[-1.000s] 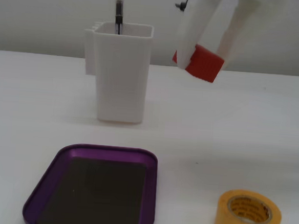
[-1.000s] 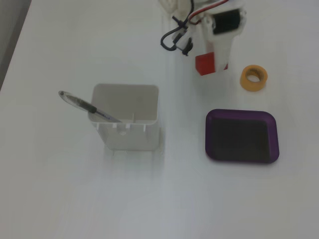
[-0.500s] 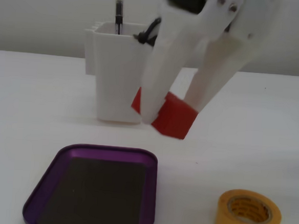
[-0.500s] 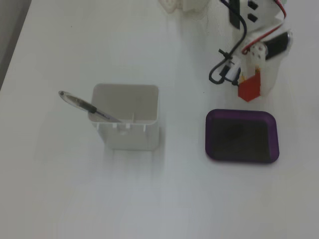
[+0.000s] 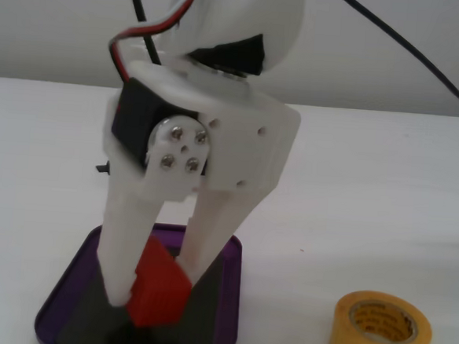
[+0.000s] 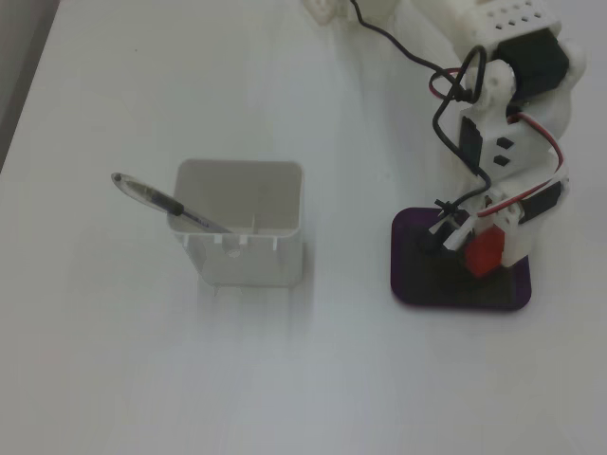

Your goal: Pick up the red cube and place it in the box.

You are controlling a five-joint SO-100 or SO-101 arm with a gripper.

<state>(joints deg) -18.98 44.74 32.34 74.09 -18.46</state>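
My white gripper (image 5: pixel 154 289) is shut on the red cube (image 5: pixel 157 287), a small ribbed red block held between the two fingers. It hangs tilted just above the dark bottom of the box (image 5: pixel 58 306), a shallow purple tray. In a fixed view from above, the cube (image 6: pixel 484 254) and gripper (image 6: pixel 472 252) are over the middle of the box (image 6: pixel 408 284), at the right of the table. I cannot tell whether the cube touches the tray bottom.
A yellow tape roll (image 5: pixel 381 330) lies to the right of the tray. A tall white container (image 6: pixel 245 227) with a pen (image 6: pixel 156 201) leaning in it stands at mid-table. A black cable (image 6: pixel 398 47) runs along the arm.
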